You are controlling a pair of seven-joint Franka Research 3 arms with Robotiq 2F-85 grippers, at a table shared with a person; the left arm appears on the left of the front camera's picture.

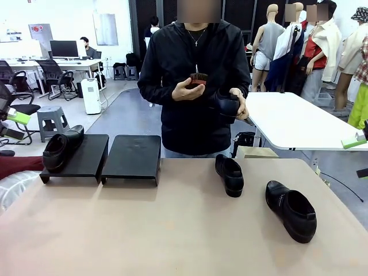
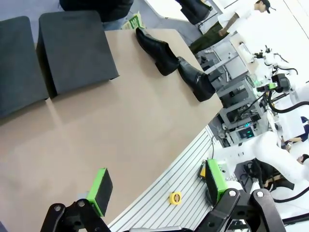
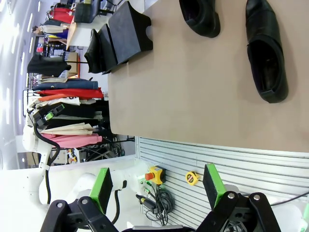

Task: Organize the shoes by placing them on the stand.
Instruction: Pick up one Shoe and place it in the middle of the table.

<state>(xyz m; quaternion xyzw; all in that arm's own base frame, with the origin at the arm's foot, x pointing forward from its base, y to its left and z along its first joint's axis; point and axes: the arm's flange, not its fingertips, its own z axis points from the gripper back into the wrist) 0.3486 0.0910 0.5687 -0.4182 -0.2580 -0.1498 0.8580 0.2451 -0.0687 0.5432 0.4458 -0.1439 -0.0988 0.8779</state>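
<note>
Green-padded left end effector: released, its fingers spread wide with nothing between them. It hangs off the near edge of the surface, above a ribbed grey panel where a yellow tape measure lies.
Right end effector: released and empty, fingers wide apart. It is poised outside the near edge of the surface, above a yellow box with a red stop button.
Tan surface: carries two loose shoes on the robot's right half and the stand on the left half, toward the far edge.
Nearest shoe: glossy black, upright on its sole and set at an angle on the right side, well apart from both end effectors.
Second shoe: farther back and closer to the middle, upright on its sole. It is near the nearest shoe but not touching it.
Stand: two matte black sloped platforms just beside each other at the far left of the surface.
Shoe on the stand: rests on the left platform, toward its left side, lying along the slope.
Person: stands at the far edge in a black jacket. One hand holds a brush, and the other hand holds the fourth shoe at chest height.
</note>
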